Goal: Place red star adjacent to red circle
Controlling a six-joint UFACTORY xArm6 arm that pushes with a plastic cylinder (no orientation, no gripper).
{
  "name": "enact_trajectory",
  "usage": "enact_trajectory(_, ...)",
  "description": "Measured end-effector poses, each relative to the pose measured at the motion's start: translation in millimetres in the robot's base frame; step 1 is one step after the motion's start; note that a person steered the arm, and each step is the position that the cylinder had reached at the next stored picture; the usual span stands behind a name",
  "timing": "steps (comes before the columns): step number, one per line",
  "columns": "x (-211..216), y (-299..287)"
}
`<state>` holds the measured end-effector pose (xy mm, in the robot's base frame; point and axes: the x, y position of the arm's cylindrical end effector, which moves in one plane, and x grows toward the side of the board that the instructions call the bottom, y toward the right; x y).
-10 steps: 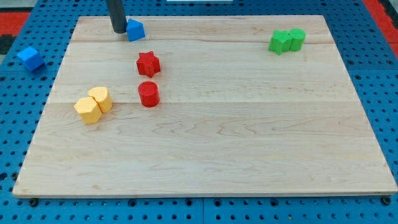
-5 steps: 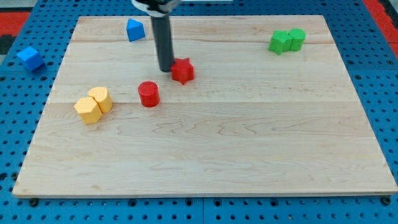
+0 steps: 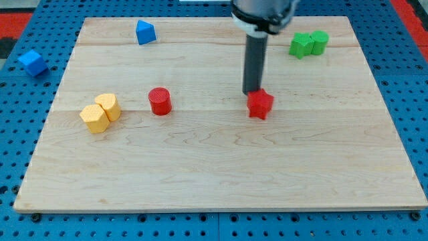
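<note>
One camera view is showing the wooden counter from above. No claw is showing: the arm is ending in a dark rod, and my tip is touching the red star at its upper left edge. The red circle is sitting well apart, toward the view's left. Two yellow blocks are touching each other near the left edge, two green blocks are sitting at the top right, and a blue block is resting at the top.
</note>
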<state>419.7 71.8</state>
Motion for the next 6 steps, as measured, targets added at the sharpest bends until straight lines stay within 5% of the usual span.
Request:
enact_trajectory(2,16,23)
enact_trajectory(4,106,-41)
enact_trajectory(5,144,-2)
enact_trajectory(6,124,54)
